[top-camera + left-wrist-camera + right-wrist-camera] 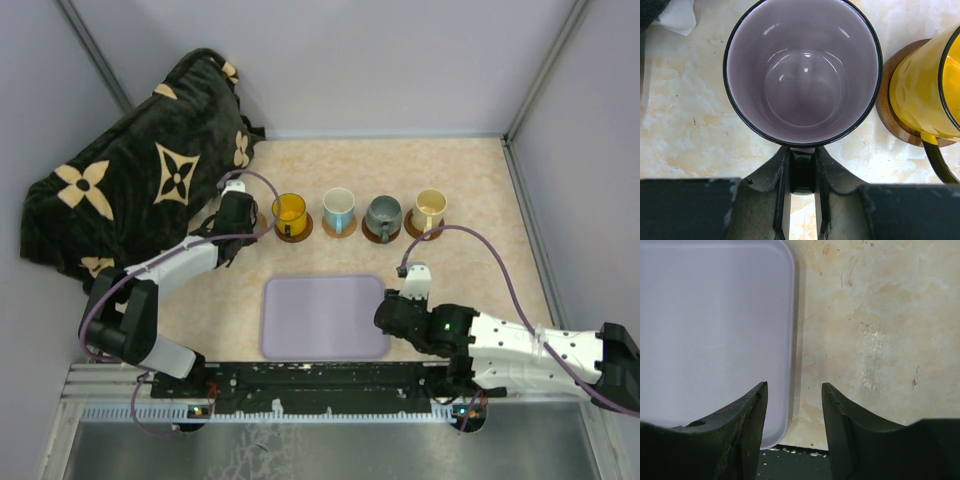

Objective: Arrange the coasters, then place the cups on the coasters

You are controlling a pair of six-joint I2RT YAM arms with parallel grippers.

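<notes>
My left gripper (803,167) is shut on the dark handle of the mauve cup (802,70), which fills the left wrist view; no coaster shows under it. In the top view this gripper (238,212) covers that cup, just left of the yellow cup (290,212). The yellow, white-and-blue (339,208), grey-green (383,213) and cream (430,207) cups stand in a row, each on a wooden coaster (293,233). Beside the mauve cup is the yellow cup (925,85) on its coaster (886,107). My right gripper (794,390) hangs open and empty.
The lavender tray (325,318) lies near the front, and my right gripper (388,317) is over its right edge (715,330). A dark blanket with beige flowers (140,180) is heaped at the back left. Walls close in the table.
</notes>
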